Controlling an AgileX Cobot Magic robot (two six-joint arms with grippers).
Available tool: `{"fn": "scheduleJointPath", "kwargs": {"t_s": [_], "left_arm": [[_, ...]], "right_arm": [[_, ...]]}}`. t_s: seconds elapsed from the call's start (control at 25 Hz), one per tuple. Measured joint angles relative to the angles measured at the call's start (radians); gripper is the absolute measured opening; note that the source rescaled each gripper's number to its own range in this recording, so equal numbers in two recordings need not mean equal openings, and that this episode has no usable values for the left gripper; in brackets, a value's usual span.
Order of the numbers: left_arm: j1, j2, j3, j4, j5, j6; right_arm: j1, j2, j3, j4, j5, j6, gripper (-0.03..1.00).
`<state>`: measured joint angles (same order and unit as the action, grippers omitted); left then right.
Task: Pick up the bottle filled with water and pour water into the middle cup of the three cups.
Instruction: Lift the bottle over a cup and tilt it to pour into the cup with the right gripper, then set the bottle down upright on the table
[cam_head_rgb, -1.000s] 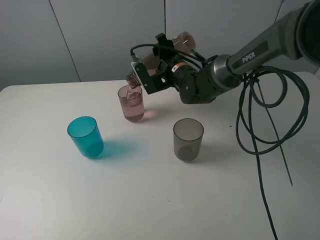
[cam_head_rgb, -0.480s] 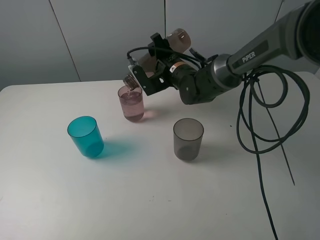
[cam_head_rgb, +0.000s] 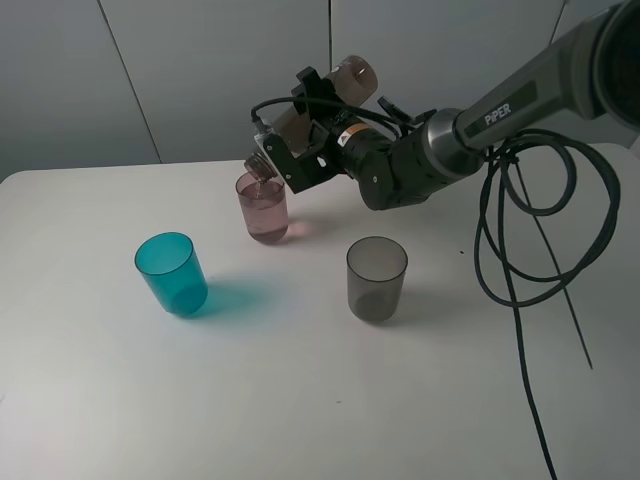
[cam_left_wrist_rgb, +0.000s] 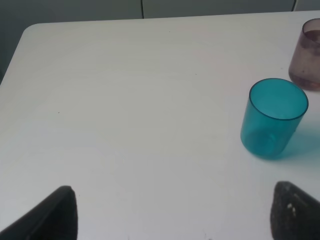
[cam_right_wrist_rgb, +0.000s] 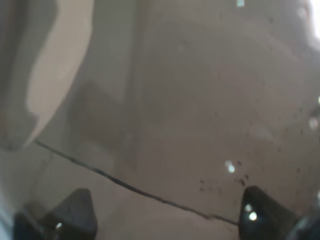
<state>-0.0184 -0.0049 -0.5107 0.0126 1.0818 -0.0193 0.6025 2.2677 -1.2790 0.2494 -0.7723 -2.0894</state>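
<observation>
One bottle (cam_head_rgb: 348, 76), clamped in right fingers (cam_head_rgb: 284, 158), tilts over middle cup (cam_head_rgb: 263, 208) of three; left fingers (cam_left_wrist_rgb: 55, 215) gape; bare bench (cam_head_rgb: 300, 400) at 6 o'clock.

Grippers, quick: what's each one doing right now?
Left gripper: open, holding nothing.
Right gripper: shut on the bottle, tipped over the middle cup.
</observation>
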Motion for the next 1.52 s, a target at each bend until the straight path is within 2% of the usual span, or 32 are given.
{"fn": "scheduleJointPath", "kwargs": {"t_s": [0.24,0.32,0.76,0.96,1.24,1.4,1.52], "left_arm": [[0.000,0.000,0.000,0.000,0.000,0.000],[0.000,0.000,0.000,0.000,0.000,0.000],[0.000,0.000,0.000,0.000,0.000,0.000],[0.000,0.000,0.000,0.000,0.000,0.000],[0.000,0.000,0.000,0.000,0.000,0.000],[0.000,0.000,0.000,0.000,0.000,0.000],[0.000,0.000,0.000,0.000,0.000,0.000]], "right_arm": [[0.000,0.000,0.000,0.000,0.003,0.000,0.00],[0.000,-0.010,0.000,0.015,0.032,0.012,0.00],[0.000,-0.070,-0.001,0.085,0.089,0.379,0.00],[0.000,-0.145,0.032,0.112,0.127,0.594,0.00],[-0.018,-0.285,0.201,0.082,0.136,0.866,0.00],[-0.069,-0.380,0.307,-0.030,0.136,1.178,0.00],[-0.133,-0.434,0.379,-0.156,0.131,1.463,0.00]]}}
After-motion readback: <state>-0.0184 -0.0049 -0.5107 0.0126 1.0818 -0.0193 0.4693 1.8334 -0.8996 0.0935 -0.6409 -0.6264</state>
